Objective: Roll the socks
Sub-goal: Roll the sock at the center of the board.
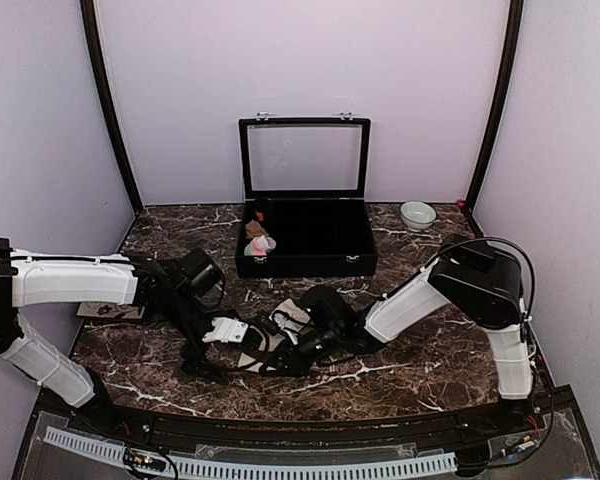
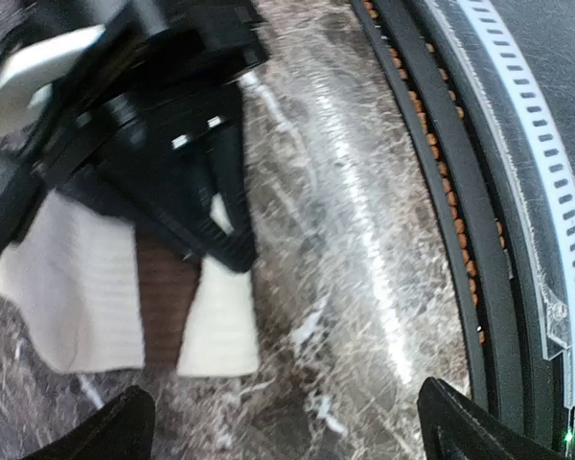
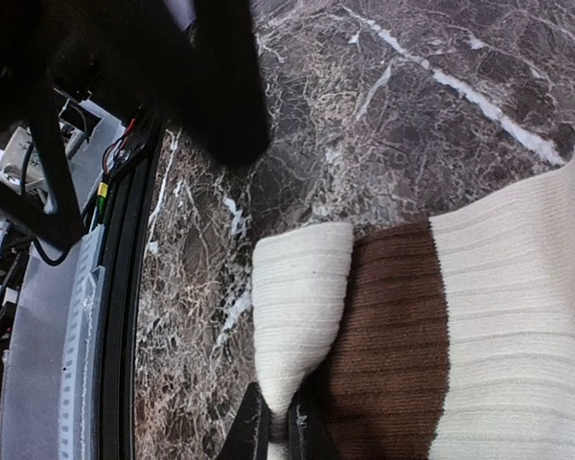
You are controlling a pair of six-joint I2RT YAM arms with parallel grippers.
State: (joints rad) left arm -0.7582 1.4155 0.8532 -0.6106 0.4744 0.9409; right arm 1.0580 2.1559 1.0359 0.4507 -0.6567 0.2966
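Nearest the right wrist camera, the right gripper point(image 3: 280, 426) is nipping a fold of the cream-beige sock point(image 3: 517, 316), its jaws nearly pressed together on the cream end beside the dark brown band point(image 3: 388, 326). That end is curling up and over off the marble tabletop point(image 3: 412, 86), while the rest of the sock is lying flat near the front edge, between the two arms. Ribbed knit like this is looking soft, light and limp. It is likely going to sag and spring open unless the fold is being pinned, and it should be catching on the pads rather than sliding. A sensible hold is the one being used, at the edge of the free end, so that a roll is starting tight; the flat part probably needs pressing down too. Seen from the left wrist, the left gripper point(image 2: 292, 436) is hanging spread wide just beside the sock's edge, holding nothing. Farther back, the pink sock point(image 1: 263, 244) is sitting in the left end of the open black box point(image 1: 310, 265).
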